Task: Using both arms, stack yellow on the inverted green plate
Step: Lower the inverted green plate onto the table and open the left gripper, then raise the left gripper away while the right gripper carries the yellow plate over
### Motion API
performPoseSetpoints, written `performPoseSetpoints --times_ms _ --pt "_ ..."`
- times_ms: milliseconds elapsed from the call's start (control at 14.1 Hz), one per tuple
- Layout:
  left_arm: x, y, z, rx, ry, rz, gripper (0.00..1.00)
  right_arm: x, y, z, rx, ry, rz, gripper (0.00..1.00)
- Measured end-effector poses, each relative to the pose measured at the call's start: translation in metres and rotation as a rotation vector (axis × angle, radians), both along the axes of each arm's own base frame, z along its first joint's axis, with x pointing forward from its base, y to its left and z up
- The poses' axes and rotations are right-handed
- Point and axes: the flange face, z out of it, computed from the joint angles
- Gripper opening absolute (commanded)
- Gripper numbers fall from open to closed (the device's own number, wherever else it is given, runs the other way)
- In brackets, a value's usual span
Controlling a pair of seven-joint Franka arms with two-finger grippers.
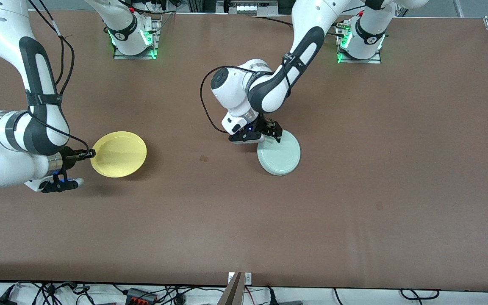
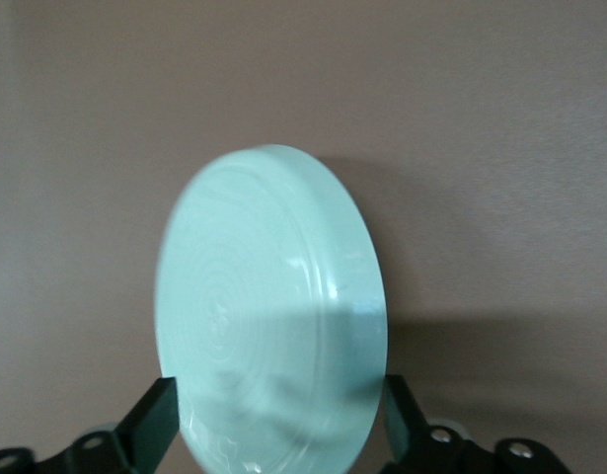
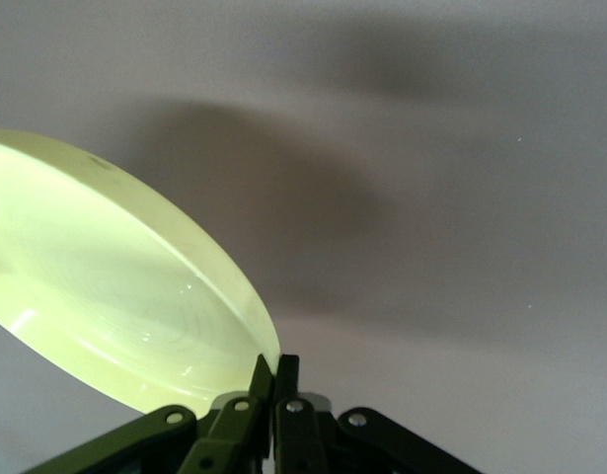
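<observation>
The right gripper (image 1: 86,155) pinches the rim of the yellow plate (image 1: 119,153), held tilted above the table (image 1: 244,220) toward the right arm's end. Mid-table, the green plate (image 1: 279,158) lies upside down, the left gripper (image 1: 272,134) spread wide at its rim; bare brown tabletop lies between the plates

Open brown table (image 1: 244,220) across whole lower frame and right third: free passage. Centre blocked by left gripper (image 1: 265,134) w/ fingers wide astride green plate (image 1: 279,157). Left edge: right gripper (image 1: 88,155) pinching yellow (image 1: 119,153) rim. Gap betw. plates unobstructed.
</observation>
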Motion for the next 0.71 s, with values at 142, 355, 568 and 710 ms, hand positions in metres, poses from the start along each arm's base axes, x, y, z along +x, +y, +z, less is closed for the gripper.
performPoseSetpoints --times_ms 142,355,568,710 --pt "0.004 -0.002 0.003 -0.061 0.019 0.033 1.00 0.001 0.001 0.003 0.000 -0.006 0.002 0.00" --pt "0.013 0.000 0.012 -0.130 0.053 0.101 1.00 0.003 0.003 0.008 0.000 -0.017 0.004 0.00" --pt "0.043 0.023 0.059 -0.195 0.054 0.144 1.00 0.004 0.006 0.008 0.006 -0.018 0.006 0.00" --pt "0.060 0.053 0.094 -0.174 0.081 0.168 1.00 0.004 0.021 0.008 0.009 -0.018 0.018 0.00"
